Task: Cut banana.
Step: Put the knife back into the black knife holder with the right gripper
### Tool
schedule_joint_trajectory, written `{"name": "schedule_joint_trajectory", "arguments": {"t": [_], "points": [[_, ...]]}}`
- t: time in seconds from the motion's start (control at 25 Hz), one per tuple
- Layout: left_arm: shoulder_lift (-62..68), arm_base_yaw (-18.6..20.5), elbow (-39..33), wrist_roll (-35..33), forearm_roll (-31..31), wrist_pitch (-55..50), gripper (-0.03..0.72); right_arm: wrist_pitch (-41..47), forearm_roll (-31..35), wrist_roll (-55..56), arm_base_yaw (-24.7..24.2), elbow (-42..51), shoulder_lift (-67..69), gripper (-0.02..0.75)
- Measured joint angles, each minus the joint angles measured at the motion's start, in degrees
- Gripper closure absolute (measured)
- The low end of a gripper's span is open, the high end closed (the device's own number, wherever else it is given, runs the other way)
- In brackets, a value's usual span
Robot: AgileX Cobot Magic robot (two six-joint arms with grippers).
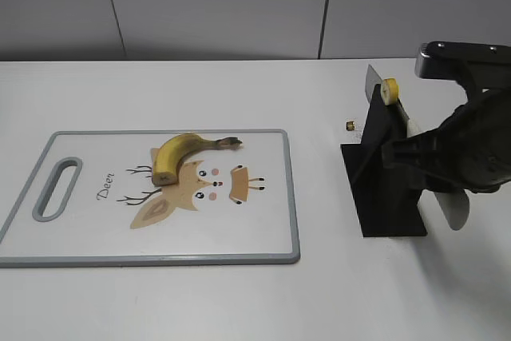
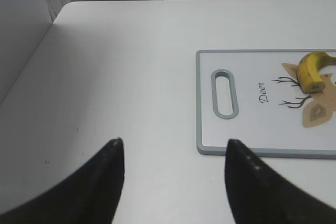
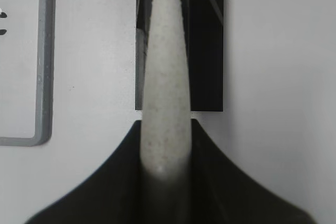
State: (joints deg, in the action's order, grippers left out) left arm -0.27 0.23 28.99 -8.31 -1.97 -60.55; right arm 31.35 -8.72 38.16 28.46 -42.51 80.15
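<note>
The right end effector was clamped on the knife handle at the black stand. The banana lay on the cutting board, well to its left. Soft, light and likely to roll, it probably needed steadying mid-body. The left end effector hung wide and empty.

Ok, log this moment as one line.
left hand open, empty, beside cutting board | right hand shut on knife handle at black stand | banana on board, cut already started
</note>
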Motion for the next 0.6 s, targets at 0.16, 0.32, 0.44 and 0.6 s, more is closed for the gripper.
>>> {"name": "schedule_joint_trajectory", "arguments": {"t": [0.16, 0.32, 0.44, 0.6], "points": [[0.0, 0.0, 0.0, 0.0, 0.0, 0.0, 0.106, -0.2, -0.6, 0.4, 0.0, 0.0, 0.2, 0.577], [0.0, 0.0, 0.0, 0.0, 0.0, 0.0, 0.106, -0.4, -0.8, 0.6, 0.0, 0.0, 0.4, 0.577], [0.0, 0.0, 0.0, 0.0, 0.0, 0.0, 0.107, -0.4, -0.8, 0.7, 0.0, 0.0, 0.4, 0.577], [0.0, 0.0, 0.0, 0.0, 0.0, 0.0, 0.107, -0.9, -0.8, 0.7, 0.0, 0.0, 0.4, 0.493]]}}
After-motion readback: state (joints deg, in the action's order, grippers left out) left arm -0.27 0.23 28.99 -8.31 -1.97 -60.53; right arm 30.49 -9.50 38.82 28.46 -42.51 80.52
